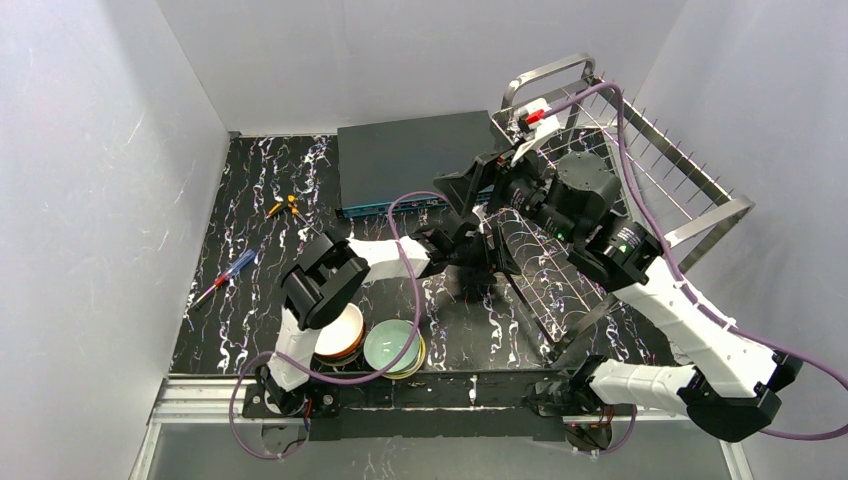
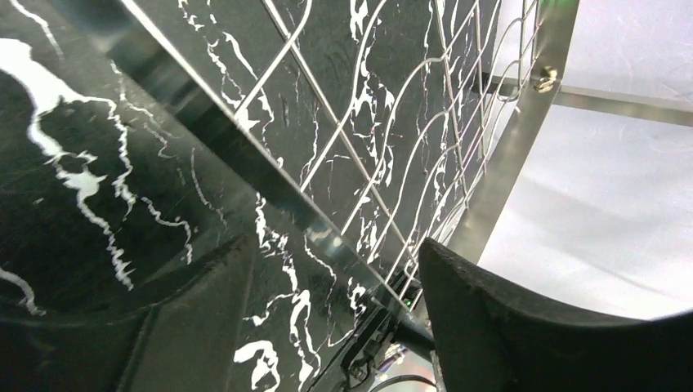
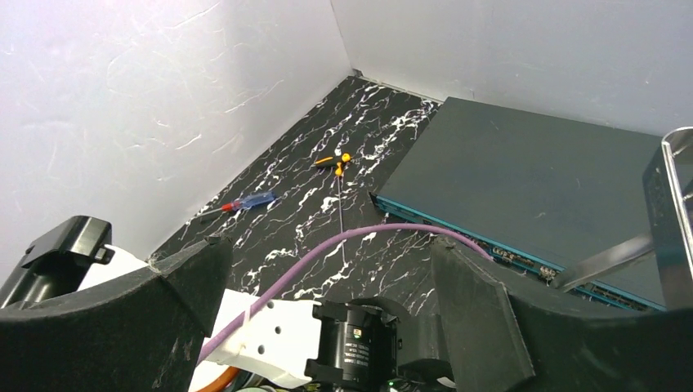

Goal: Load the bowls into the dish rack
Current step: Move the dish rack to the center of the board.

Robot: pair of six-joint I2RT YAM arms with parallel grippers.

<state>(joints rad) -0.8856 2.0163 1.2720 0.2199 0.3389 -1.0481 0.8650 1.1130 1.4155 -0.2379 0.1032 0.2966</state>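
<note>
The steel wire dish rack point(image 1: 728, 205) stands at the right of the table, and nothing shows inside it. Its flat rim bar point(image 2: 270, 188) runs diagonally between my left gripper's point(image 2: 335, 318) spread fingers; no grip shows. In the top view the left gripper point(image 1: 478, 255) is at the rack's near-left side. My right gripper point(image 1: 473, 186) hovers open and empty just above it, looking down on the left wrist point(image 3: 359, 343). Two stacks of bowls sit by the left arm's base: a white, orange-brown one point(image 1: 340, 335) and a pale green one point(image 1: 393, 345) on lime-yellow bowls.
A flat dark-teal box point(image 1: 420, 160) lies at the back, beside the rack; it also shows in the right wrist view point(image 3: 523, 180). A red-and-blue screwdriver point(image 1: 228, 275) and a small orange-handled tool point(image 1: 285, 207) lie at the left. White walls close three sides.
</note>
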